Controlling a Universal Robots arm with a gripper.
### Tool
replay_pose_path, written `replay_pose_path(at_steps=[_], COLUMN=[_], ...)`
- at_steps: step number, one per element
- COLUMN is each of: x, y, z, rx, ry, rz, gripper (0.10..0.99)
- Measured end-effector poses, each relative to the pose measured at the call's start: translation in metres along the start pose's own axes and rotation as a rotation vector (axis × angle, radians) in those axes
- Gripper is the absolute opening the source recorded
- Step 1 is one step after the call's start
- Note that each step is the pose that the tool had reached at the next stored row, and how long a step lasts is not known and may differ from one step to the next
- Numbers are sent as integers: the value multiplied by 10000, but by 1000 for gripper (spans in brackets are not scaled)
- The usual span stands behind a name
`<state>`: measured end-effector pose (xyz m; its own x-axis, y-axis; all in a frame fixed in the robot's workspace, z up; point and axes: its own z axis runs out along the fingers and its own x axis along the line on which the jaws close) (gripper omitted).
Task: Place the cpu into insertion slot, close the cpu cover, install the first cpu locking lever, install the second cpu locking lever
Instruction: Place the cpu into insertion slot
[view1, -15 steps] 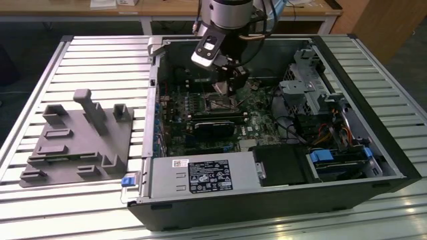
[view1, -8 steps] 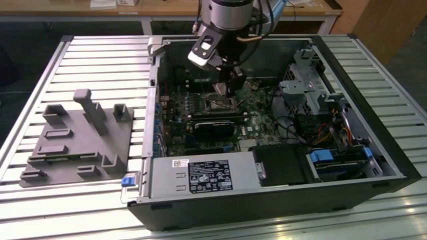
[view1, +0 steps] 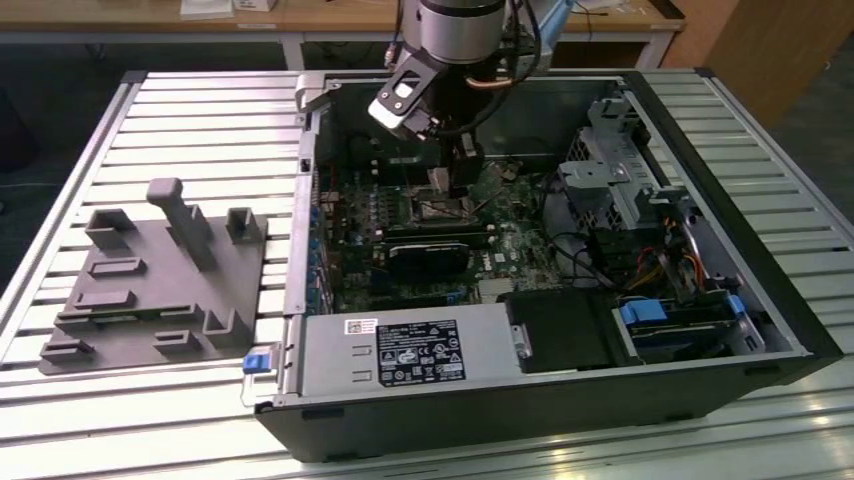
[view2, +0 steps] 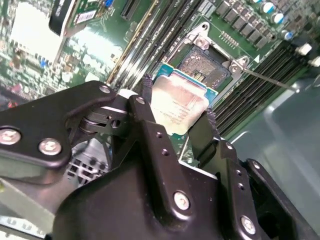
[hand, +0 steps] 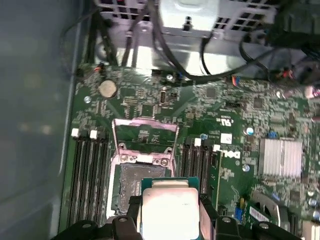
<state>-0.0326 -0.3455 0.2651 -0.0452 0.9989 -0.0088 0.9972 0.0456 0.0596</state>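
Note:
My gripper (view2: 177, 102) is shut on the cpu (view2: 182, 100), a pale silvery square chip pinched by its two opposite edges between black fingers (view2: 145, 90). In both wrist views the cpu (hand: 170, 207) hangs just above and partly beside the insertion slot (hand: 132, 187), whose dark square centre (view2: 202, 67) lies bare. The cpu cover (hand: 145, 135) stands swung up at the slot's far edge, with green board showing through its window. A thin metal lever (view2: 270, 80) sticks out from the slot's corner. In the exterior view the gripper (view1: 461, 180) reaches down into the open computer case over the slot (view1: 441, 208).
Memory slots (hand: 87, 170) flank the socket on both sides. A long black card (view1: 434, 250) lies just in front of it, with a power supply (view1: 400, 350) and drive cage (view1: 614, 170) nearby. A grey fixture (view1: 160, 280) sits on the slatted table at the exterior view's left.

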Motion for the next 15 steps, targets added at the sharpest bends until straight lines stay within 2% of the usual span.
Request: replay_pose_path(at_steps=[3, 7, 15], x=[4, 52, 108], y=[-1, 0, -12], z=[14, 38, 145], rx=[3, 3, -29], ry=[-25, -55, -283], rz=[408, 474, 460], gripper=[541, 541, 541])
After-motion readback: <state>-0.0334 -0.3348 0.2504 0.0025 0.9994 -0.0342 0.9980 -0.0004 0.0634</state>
